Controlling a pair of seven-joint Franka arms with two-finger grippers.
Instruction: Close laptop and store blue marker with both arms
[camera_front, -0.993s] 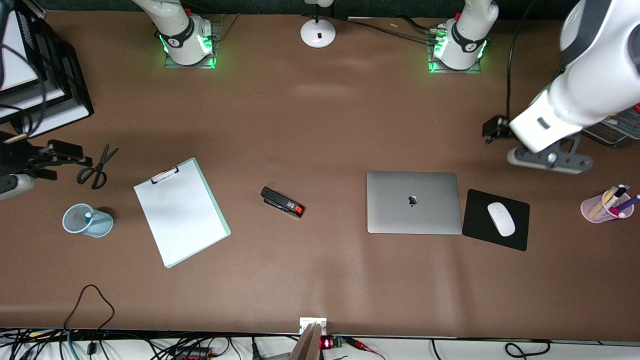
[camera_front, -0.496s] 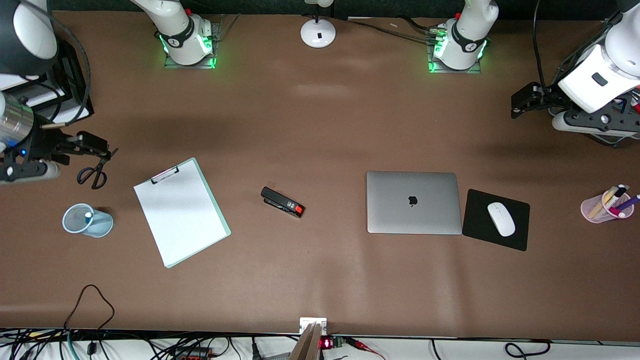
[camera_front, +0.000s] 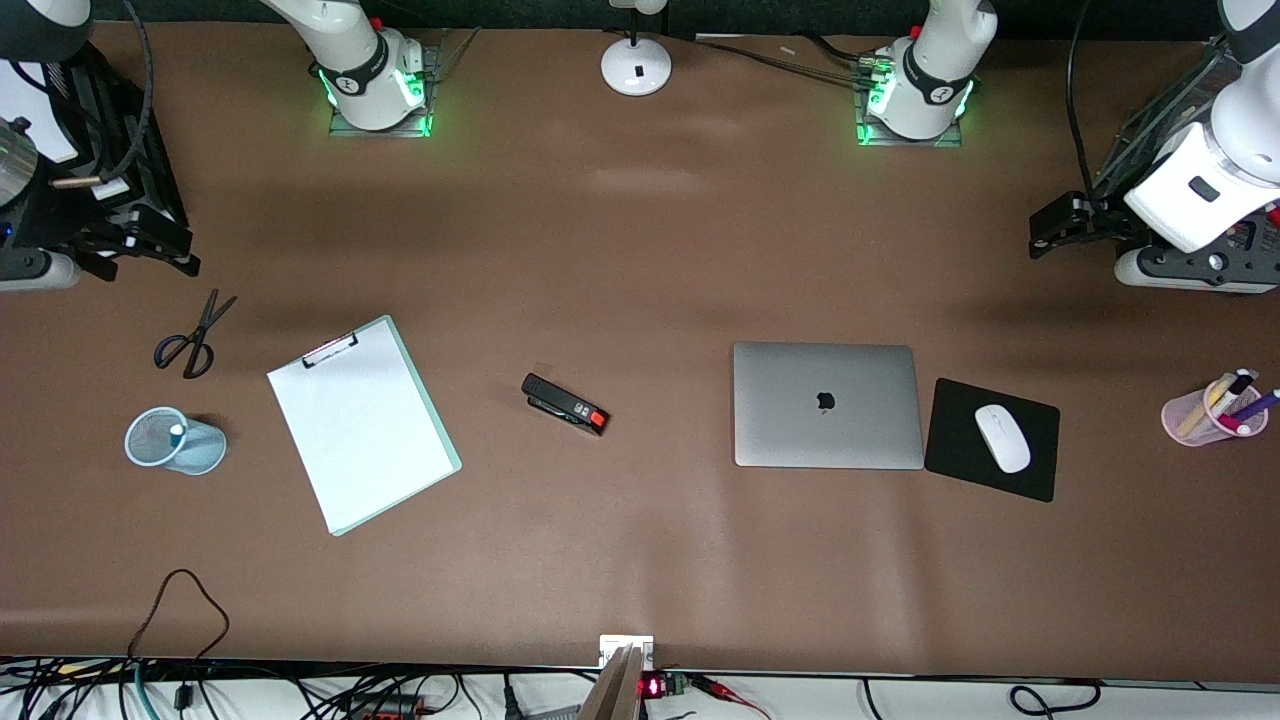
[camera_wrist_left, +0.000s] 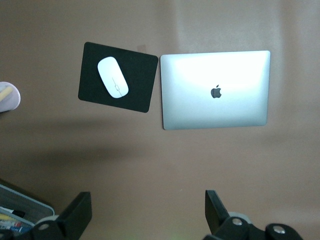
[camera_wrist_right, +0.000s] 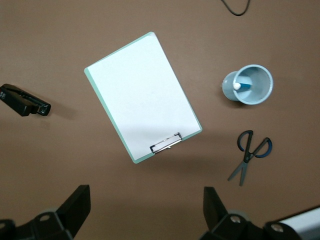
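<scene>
The silver-grey laptop (camera_front: 825, 405) (camera_wrist_left: 215, 90) lies shut on the table, its lid with the dark logo facing up. The blue marker (camera_front: 178, 432) (camera_wrist_right: 243, 85) stands inside a light-blue mesh cup (camera_front: 205, 452) (camera_wrist_right: 260, 92) toward the right arm's end. My left gripper (camera_front: 1042, 236) (camera_wrist_left: 147, 207) hangs open and empty above bare table at the left arm's end, well clear of the laptop. My right gripper (camera_front: 172, 252) (camera_wrist_right: 145, 202) is open and empty too, up in the air above the table beside the black rack (camera_front: 120, 130).
Scissors (camera_front: 190, 335) lie near the cup; a clipboard (camera_front: 360, 425) and a black stapler (camera_front: 565, 403) lie between cup and laptop. A black mouse pad (camera_front: 955, 440) with a white mouse (camera_front: 1002, 437) sits beside the laptop. A pink pen cup (camera_front: 1210, 410) stands at the left arm's end.
Both arms have drawn back toward their ends of the table and the bases. The right gripper has left the scissors. Both grippers stayed open; nothing on the table moved.
</scene>
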